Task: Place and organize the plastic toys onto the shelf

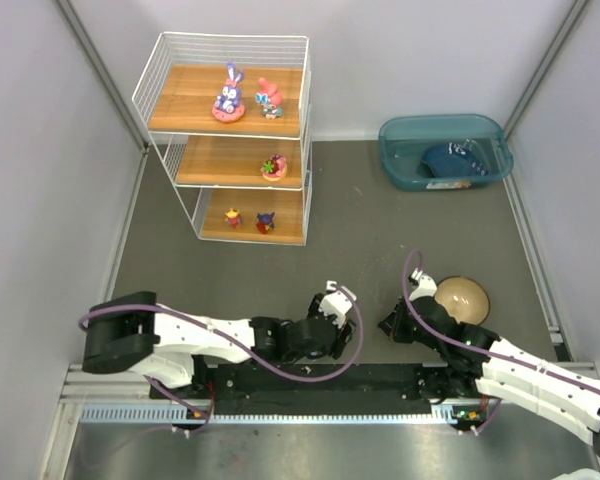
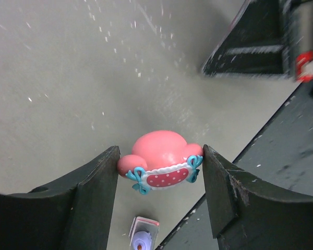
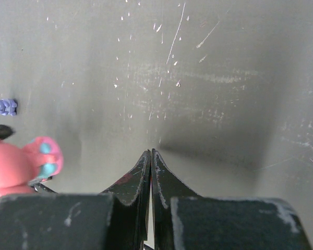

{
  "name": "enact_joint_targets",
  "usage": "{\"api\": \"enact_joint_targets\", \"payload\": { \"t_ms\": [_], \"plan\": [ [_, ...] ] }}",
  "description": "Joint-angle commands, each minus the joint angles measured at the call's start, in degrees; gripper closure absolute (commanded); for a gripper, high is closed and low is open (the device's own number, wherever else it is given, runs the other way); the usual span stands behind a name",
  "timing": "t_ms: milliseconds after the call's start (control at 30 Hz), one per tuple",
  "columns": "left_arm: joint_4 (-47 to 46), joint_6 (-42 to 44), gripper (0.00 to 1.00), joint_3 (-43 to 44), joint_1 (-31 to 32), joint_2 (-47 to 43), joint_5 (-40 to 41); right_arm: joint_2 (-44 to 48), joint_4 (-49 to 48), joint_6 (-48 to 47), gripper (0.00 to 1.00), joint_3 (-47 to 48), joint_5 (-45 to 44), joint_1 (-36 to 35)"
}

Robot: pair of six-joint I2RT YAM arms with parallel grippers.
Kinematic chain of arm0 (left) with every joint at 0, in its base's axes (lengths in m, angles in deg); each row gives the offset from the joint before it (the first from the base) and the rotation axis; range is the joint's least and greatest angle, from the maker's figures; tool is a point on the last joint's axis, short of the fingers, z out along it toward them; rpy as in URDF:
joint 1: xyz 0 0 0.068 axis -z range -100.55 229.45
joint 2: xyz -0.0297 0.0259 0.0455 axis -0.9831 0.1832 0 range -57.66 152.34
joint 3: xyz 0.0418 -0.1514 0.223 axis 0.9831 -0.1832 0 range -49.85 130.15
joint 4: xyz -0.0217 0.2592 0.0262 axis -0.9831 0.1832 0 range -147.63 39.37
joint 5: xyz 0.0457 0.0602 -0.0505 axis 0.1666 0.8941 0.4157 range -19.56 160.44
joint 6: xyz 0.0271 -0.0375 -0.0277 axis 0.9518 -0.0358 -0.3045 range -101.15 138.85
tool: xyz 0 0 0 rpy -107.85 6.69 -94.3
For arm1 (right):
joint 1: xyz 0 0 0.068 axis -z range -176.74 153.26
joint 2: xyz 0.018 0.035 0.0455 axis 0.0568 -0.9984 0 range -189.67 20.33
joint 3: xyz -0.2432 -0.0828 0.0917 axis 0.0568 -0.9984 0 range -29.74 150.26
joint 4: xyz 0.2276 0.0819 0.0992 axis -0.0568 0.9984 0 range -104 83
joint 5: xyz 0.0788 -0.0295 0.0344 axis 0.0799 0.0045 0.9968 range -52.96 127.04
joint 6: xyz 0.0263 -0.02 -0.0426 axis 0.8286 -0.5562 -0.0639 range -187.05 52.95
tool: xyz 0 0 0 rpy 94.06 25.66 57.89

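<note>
Left gripper (image 2: 160,151): clenched on the pink toy (image 2: 161,159), one jaw pressed to each flank
Right gripper (image 3: 151,153): closed with nothing in it, tips together over bare table (image 3: 208,62)
Pink toy, place: between the left jaws near the arm bases, just left of the right gripper; whether it sits on the table or hangs just above it cannot be told
Pink toy, long axis: runs jaw to jaw, a blue bow at each end
Pink toy, pointing: the round pink dome faces away from the wrist and the dotted band faces back toward it; the face is not visible
Shelf (image 1: 180,110): far and to the left of the left gripper, well apart, open front toward the arms
Nearer arm: the left one, which is on the shelf's side and already has the toy
Free room: middle board (image 1: 215,160) is bare left of its one toy; the top and bottom boards carry two toys each
Coming move, as judged: carry the toy far-left and enter the shelf from its front, dome leading
Left over: a purple bit (image 3: 2,107) lies on the table beyond the held toy
Bowl (image 1: 462,298): just beside the right gripper, away from the path to the shelf
</note>
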Motion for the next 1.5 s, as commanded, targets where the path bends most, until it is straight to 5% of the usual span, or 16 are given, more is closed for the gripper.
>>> {"api": "enact_joint_targets", "payload": {
  "t_ms": [0, 200, 267, 333, 500, 767, 1033, 1200, 1467],
  "plan": [
    [14.67, -1.65, 1.0, 8.61, 0.01, -7.81, 5.79, -0.26, 0.16, -0.51, 1.0, 1.65, -0.7, 0.55],
    [34.82, -6.75, 1.0, 16.88, -3.5, -20.02, 12.06, -0.61, 0.16, -1.29, 1.0, 2.35, -1.23, 0.55],
    [41.34, -9.48, 1.0, 20.91, -11.1, -24.51, 6.9, -1.05, 0.08, -1.65, 1.0, 2.62, -1.4, 0.55],
    [46.08, -6.86, 1.0, 25.9, -14.75, -28.28, 4.94, -1.05, 0.08, -2.0, 1.0, 2.79, -1.14, 0.64],
    [54.72, 3.05, 1.0, 41.12, -17.83, -29.27, 15.39, -0.96, 0.08, -2.09, 1.0, 2.88, -0.88, 0.64],
    [57.71, 18.61, 1.0, 64.41, -38.3, -22.07, 2.93, -1.23, 0.16, -2.35, 1.0, 3.94, -1.23, 0.64],
    [61.4, 23.47, 1.0, 88.39, -61.22, -6.01, -20.95, -0.53, 0.16, -2.09, 1.0, 3.85, -0.97, 0.73],
    [63.78, 24.7, 1.0, 99.74, -68.19, 3.23, -28.52, -0.52, 0.34, -2.09, 1.0, 3.85, -0.97, 0.82],
    [63.26, 25.93, 1.0, 101.44, -74.87, 7.56, -32.23, -0.96, 0.78, -2.35, 1.0, 4.64, -1.23, 0.9]
  ]
}}
